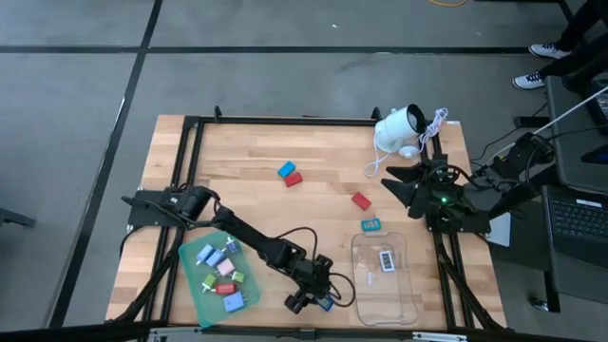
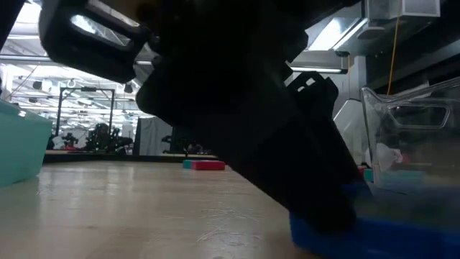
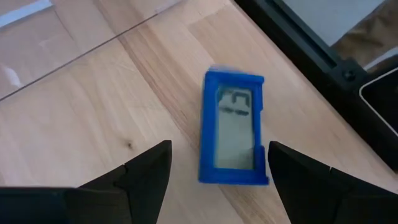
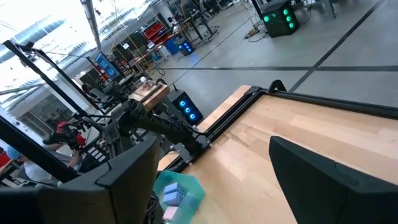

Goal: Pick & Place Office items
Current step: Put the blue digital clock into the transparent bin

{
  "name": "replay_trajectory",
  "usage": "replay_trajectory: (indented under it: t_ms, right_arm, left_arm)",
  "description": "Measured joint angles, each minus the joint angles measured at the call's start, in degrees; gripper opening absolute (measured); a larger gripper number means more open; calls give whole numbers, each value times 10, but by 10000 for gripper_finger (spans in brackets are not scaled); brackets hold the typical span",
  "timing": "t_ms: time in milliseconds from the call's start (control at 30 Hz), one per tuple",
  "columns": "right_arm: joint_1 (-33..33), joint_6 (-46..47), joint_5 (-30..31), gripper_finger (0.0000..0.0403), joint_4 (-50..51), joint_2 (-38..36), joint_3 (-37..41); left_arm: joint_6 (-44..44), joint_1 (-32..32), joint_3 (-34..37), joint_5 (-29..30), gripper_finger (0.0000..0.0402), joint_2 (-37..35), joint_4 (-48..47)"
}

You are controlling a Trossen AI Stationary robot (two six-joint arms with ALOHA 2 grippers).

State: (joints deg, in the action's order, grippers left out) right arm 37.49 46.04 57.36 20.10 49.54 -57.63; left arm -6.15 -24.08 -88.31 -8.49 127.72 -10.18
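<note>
A small blue rectangular office item [image 3: 231, 130] lies flat on the wooden table near its front edge, between the green tray [image 1: 193, 273] and the clear tray [image 1: 363, 285]. My left gripper [image 3: 217, 155] is open and slants down over it, one finger on each side of its near end. Low above the table, the gripper [image 1: 312, 302] fills much of the low view, with the blue item [image 2: 374, 232] beneath it. My right gripper [image 1: 404, 187] is open and raised at the table's right side, holding nothing [image 4: 211, 162]. My left gripper stands astride the blue item's near end. One finger [image 3: 292, 165] is right beside a corner of its long side [image 3: 263, 152]; I cannot tell whether it touches. The other finger is clear of it. The item lies flat on the table.
The green tray holds several small pieces [image 1: 224, 271]. A white labelled piece [image 1: 388, 260] lies in the clear tray. Loose on the table are a blue and red pair [image 1: 289, 174], a red piece [image 1: 361, 199] and a teal piece [image 1: 370, 224]. A white corded device [image 1: 399, 128] sits far right.
</note>
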Motion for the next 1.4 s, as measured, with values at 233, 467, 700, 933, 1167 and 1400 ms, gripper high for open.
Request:
replay_trajectory:
  t_ms: [233,467,700,933,1167,1400]
  right_arm:
    - [0,0,0,307,0,0,0]
    - [0,-2,0,307,0,0,0]
    - [0,-4,0,307,0,0,0]
    - [0,-4,0,307,0,0,0]
    - [0,-4,0,307,0,0,0]
    - [0,-2,0,307,0,0,0]
  left_arm:
    - [18,-3,-17,1,263,0,-13]
    - [24,-6,-21,1,263,0,-5]
    - [25,-20,-21,31,262,0,-11]
    - [59,-17,-23,42,262,27,-13]
    - [67,-19,-24,67,253,39,-9]
    - [80,-16,-24,56,144,40,-15]
